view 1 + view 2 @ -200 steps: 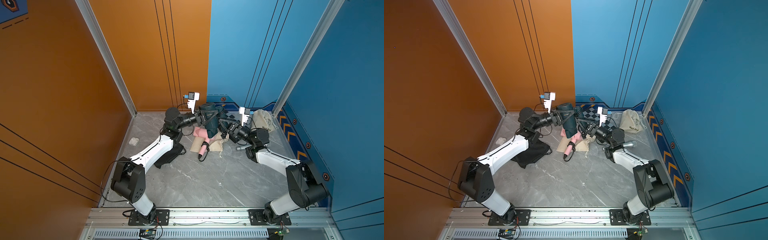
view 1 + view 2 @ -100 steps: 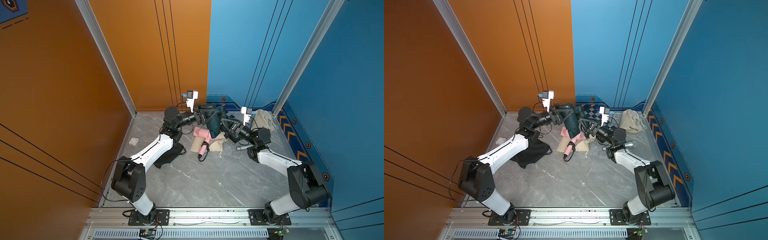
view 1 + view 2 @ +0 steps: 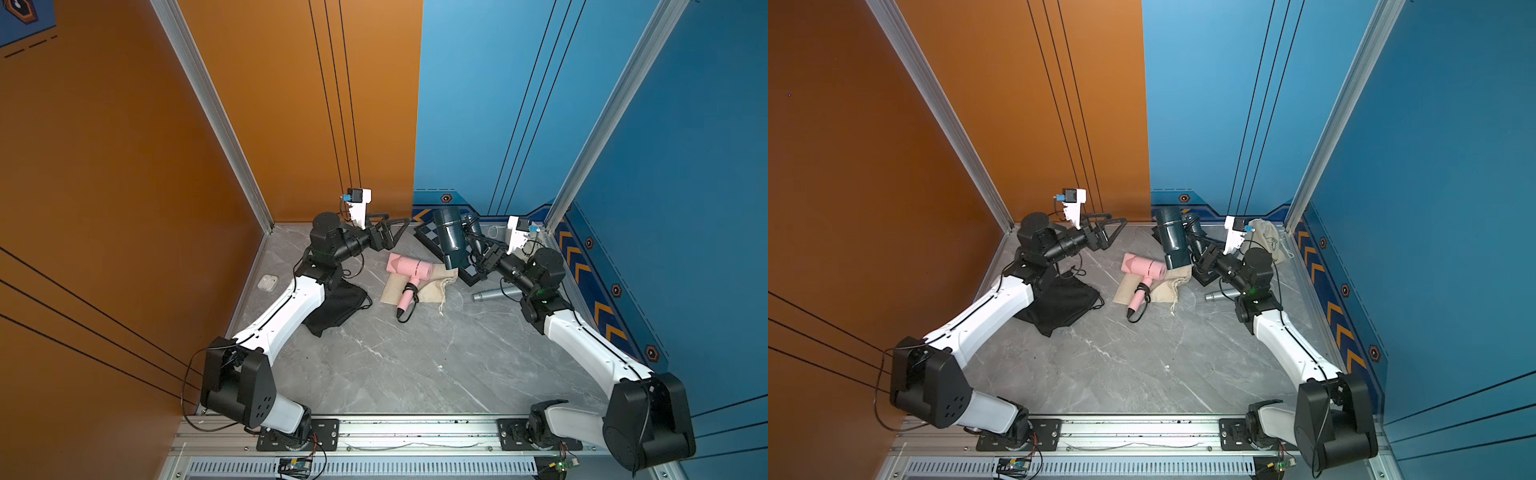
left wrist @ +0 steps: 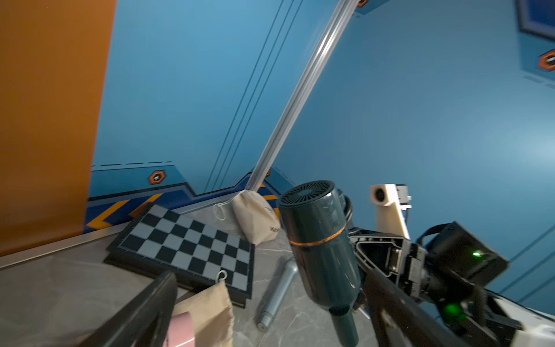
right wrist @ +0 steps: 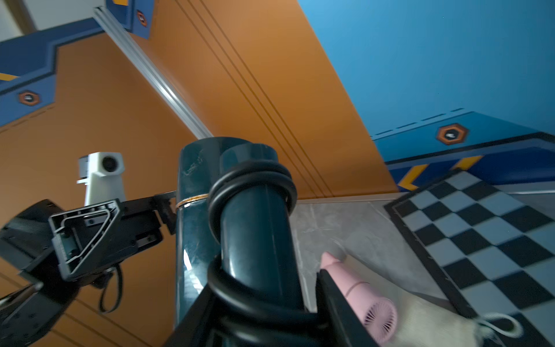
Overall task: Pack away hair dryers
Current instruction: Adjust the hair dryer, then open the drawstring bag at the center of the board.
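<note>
A dark teal hair dryer [image 3: 451,241] with a thin gold ring hangs nozzle-down above the floor at the back. My right gripper [image 3: 478,254] is shut on its folded handle and bundled cord; the right wrist view shows the jaws [image 5: 264,315] closed on that handle [image 5: 255,240]. My left gripper [image 3: 399,230] stands open to the dryer's left, apart from it and holding nothing. The left wrist view shows the dryer [image 4: 321,249] beyond my spread fingers [image 4: 150,306]. A pale pink hair dryer [image 3: 409,268] lies on a flat beige cloth bag [image 3: 432,289].
A chessboard [image 3: 424,237] lies under the held dryer at the back wall. A silver-grey microphone [image 3: 494,294] rests on the floor by my right arm. A black bag [image 3: 336,305] lies beneath my left arm. A filled beige bag [image 3: 1268,241] sits in the back right corner.
My left gripper opened and let go of the teal dryer. The right arm carried the dryer a little to the right, away from the left gripper.
</note>
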Controlling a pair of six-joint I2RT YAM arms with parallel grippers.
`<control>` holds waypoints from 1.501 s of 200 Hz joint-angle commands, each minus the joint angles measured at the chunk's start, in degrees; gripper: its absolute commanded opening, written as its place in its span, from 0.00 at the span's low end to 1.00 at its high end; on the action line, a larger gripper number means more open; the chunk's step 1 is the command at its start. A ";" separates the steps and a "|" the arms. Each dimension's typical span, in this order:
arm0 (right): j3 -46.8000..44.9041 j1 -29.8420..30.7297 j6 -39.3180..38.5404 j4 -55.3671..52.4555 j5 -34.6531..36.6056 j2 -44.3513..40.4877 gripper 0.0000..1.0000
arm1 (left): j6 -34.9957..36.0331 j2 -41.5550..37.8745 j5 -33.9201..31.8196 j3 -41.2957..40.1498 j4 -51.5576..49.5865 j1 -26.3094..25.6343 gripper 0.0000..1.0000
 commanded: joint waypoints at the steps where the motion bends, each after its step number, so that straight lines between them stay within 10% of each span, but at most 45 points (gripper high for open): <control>1: 2.89 -2.60 -7.70 -15.50 10.88 -2.67 0.23 | 11.67 0.59 -13.85 3.07 -21.81 -2.64 0.99; 91: 2.69 -3.58 -12.13 -29.14 19.32 -6.29 0.21 | 14.02 5.57 -36.45 7.68 -53.17 -4.32 0.92; 251: 2.64 12.28 -16.16 -28.01 22.16 -9.43 0.21 | -1.58 27.65 -34.05 14.97 -59.96 4.96 0.93; 263: 2.77 12.25 -16.10 -28.00 21.85 -9.76 0.21 | -2.00 29.54 -33.94 15.50 -59.89 5.06 0.88; 300: 3.07 12.26 -15.41 -28.01 20.15 -10.06 0.21 | 0.66 31.27 -35.28 16.13 -59.97 4.55 0.07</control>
